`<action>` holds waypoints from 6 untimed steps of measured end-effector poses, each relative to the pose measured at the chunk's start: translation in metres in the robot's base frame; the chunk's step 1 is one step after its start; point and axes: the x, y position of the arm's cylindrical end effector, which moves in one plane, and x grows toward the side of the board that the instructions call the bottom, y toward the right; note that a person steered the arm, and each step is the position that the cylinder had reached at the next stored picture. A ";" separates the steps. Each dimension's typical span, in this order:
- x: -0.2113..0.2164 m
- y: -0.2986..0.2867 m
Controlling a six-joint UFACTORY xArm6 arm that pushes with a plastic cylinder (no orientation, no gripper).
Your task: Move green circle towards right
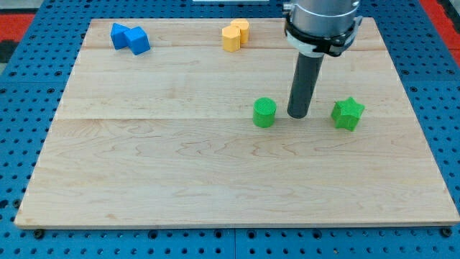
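The green circle [264,112], a short cylinder, stands on the wooden board [180,187] a little right of the middle. My tip [298,115] rests on the board just to the circle's right, with a narrow gap between them. A green star [348,113] lies further to the view's right, so my tip stands between the circle and the star.
Two blue blocks [130,37] touch each other near the board's top left. Two yellow blocks [235,34] sit together at the top middle. The arm's body [321,25] hangs over the top right. A blue pegboard [21,108] surrounds the board.
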 end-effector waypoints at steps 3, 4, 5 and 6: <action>0.017 -0.115; 0.003 -0.171; -0.014 -0.209; -0.032 -0.143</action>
